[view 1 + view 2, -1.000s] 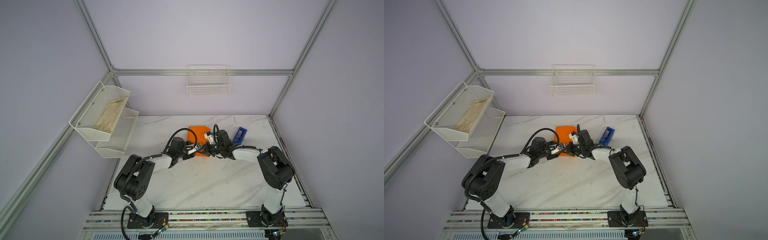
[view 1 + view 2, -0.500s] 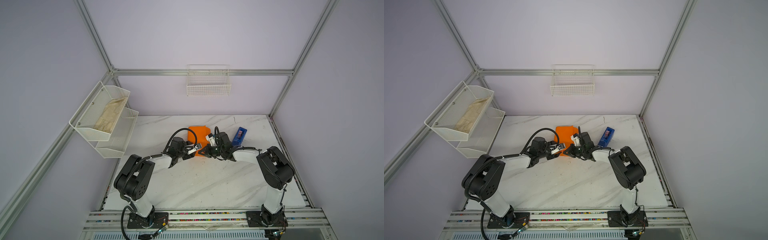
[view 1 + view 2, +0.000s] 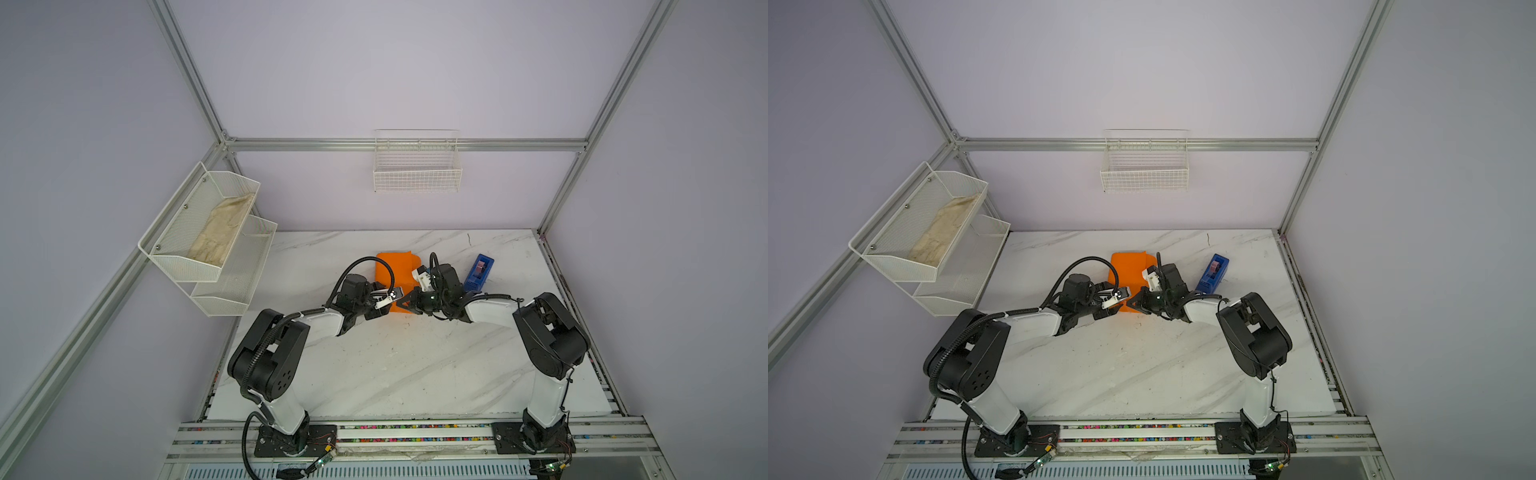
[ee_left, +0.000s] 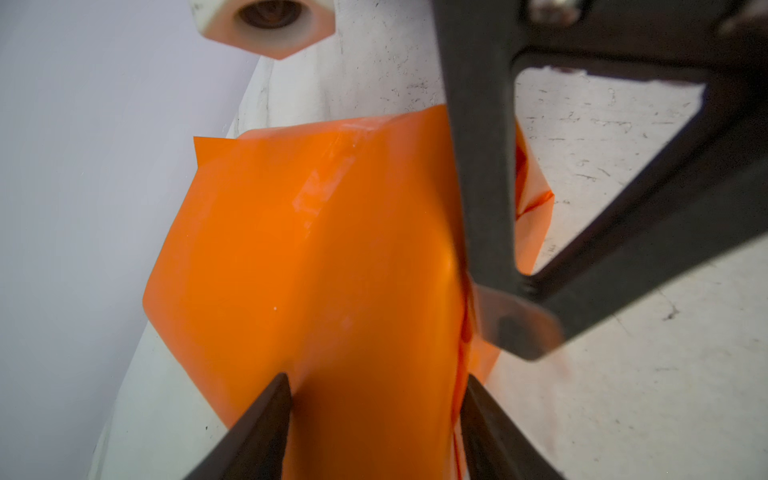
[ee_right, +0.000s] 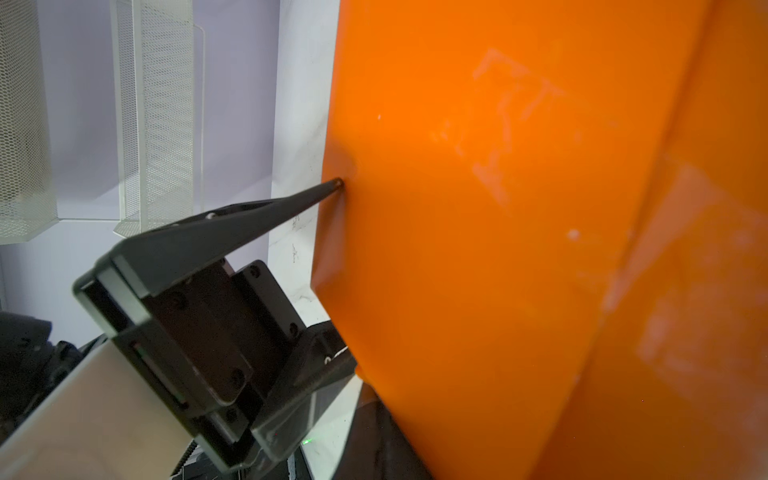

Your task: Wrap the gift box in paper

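1 paper parcel, flat on tbl, long axis front-to-back

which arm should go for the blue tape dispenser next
Right, probably: the tape dispenser lies close beside that arm, while the left gripper grips the paper from both sides, steadying it.

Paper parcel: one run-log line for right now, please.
paper parcel folded, on table | left end effector clamps its sides | right end effector shut, tip at side fold
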Controlling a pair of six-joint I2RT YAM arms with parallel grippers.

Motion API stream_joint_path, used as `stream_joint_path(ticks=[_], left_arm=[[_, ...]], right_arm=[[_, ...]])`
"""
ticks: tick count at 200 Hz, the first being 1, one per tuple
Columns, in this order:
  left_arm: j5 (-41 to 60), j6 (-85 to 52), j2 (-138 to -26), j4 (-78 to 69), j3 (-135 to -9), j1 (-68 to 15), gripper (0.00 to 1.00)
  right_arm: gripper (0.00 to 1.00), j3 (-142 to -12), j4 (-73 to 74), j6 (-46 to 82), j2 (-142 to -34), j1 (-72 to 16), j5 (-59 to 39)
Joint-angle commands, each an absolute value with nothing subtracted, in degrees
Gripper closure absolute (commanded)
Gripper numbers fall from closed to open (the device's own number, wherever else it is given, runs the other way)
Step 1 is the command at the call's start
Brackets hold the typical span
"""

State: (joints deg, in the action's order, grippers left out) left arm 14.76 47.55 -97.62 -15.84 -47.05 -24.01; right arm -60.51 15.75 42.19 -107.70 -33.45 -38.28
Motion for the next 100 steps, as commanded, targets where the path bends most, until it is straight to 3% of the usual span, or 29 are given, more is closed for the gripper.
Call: stream_joint_path(ticks=[1,100], left_arm=[[16.72,47.11,-98.46,-10.55,-49.88,-24.07,0.37],[20.13,45.27,-91.61,-7.25,-54.17,-24.07,0.32]], right_arm=[[1.0,-61.19,18.11,42.89,-108.54,-33.75,-37.18],[1.0,-61.24,18.11,43.15,-108.66,-33.77,-37.27]])
